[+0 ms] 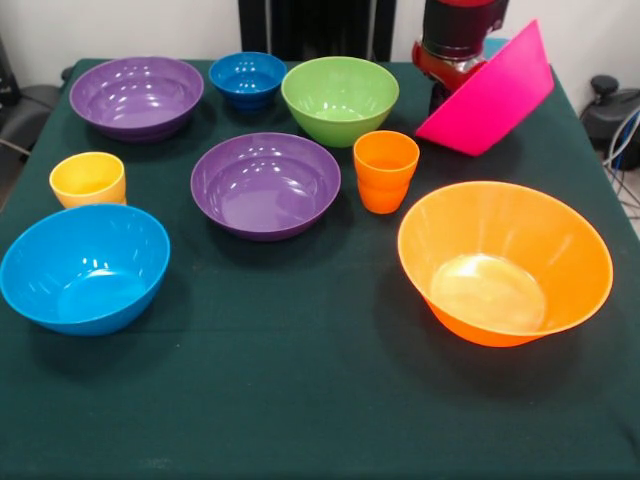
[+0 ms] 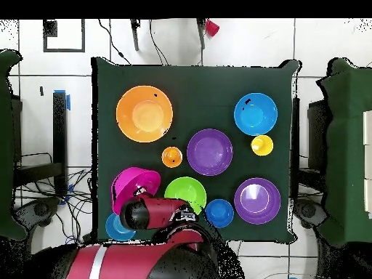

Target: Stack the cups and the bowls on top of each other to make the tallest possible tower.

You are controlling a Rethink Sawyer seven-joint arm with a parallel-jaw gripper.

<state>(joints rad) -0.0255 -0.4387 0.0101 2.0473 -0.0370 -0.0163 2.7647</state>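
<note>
Lifting the tilted pink bowl [image 1: 492, 95] at the table's [image 1: 300, 400] far corner, the gripper [image 1: 445, 95] seems to have it by the rim, finger opening hidden, and next should set it down upright in that same corner.

Robot lab: cloth-covered table [image 2: 196, 76], tiled floor [image 2: 320, 43], loose cables [image 2: 156, 43].
</note>
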